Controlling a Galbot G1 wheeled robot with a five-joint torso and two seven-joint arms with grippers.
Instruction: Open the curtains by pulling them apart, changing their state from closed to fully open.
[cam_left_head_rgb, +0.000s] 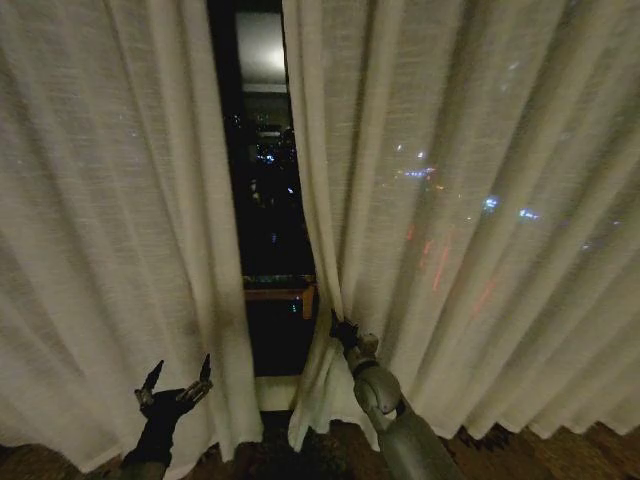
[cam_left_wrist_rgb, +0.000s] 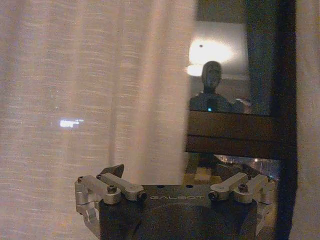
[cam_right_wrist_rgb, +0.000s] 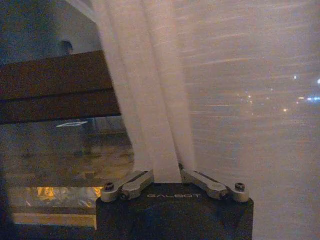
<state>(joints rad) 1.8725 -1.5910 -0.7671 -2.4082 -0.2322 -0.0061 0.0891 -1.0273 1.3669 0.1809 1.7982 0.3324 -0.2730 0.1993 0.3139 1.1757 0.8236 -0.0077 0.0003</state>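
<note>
Two sheer cream curtains hang before me with a narrow gap between them. The left curtain (cam_left_head_rgb: 110, 220) covers the left half, and the right curtain (cam_left_head_rgb: 470, 220) covers the right half with city lights glowing through it. My right gripper (cam_left_head_rgb: 343, 325) is low at the right curtain's inner edge and shut on a fold of it. In the right wrist view that fold (cam_right_wrist_rgb: 165, 150) runs down into the right gripper (cam_right_wrist_rgb: 167, 175). My left gripper (cam_left_head_rgb: 181, 365) stands open low in front of the left curtain (cam_left_wrist_rgb: 95, 90), a little short of its inner edge, holding nothing.
The gap shows a dark window (cam_left_head_rgb: 265, 200) with night lights outside and a wooden rail (cam_left_head_rgb: 280, 293) across it low down. The glass reflects a robot head (cam_left_wrist_rgb: 212, 80). Dark patterned floor (cam_left_head_rgb: 330, 450) lies below the curtain hems.
</note>
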